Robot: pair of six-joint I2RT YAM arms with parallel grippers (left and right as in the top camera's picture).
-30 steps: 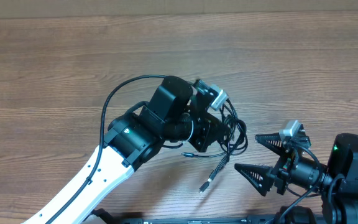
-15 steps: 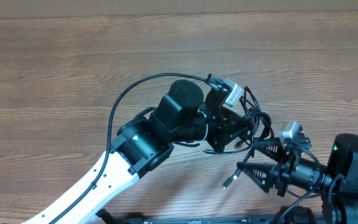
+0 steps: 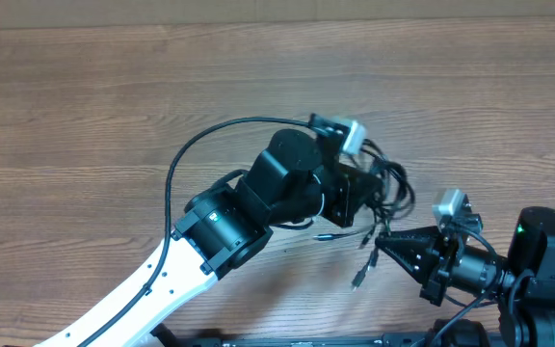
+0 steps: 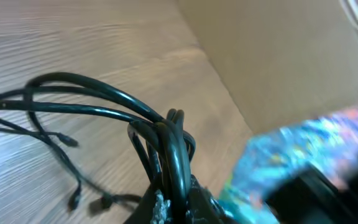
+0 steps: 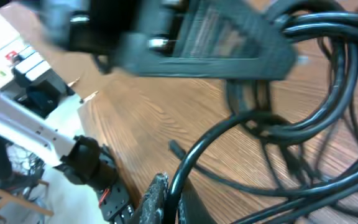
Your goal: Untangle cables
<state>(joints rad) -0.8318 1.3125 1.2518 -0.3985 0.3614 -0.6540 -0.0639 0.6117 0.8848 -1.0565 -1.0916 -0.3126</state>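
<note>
the left gripper (image 3: 356, 196) is clamped on the cables (image 3: 393, 183), holding the looped bundle over the table (image 3: 85, 96), right of centre. one plug end (image 3: 357, 281) dangles toward the near edge. just to the right and nearer, the right gripper (image 3: 385, 242) is pinched onto a single strand. the bundle therefore spans the short gap between both grippers, and drawing them apart along that diagonal line would probably loosen the loops.

The cables (image 3: 390, 185) are thin, glossy black cords bunched in tangled loops right of the middle of the table (image 3: 114, 96), drawn tight together at one spot. One loose plug end (image 3: 357, 280) dangles toward the near edge; smaller plugs (image 4: 73, 200) trail lower.
</note>
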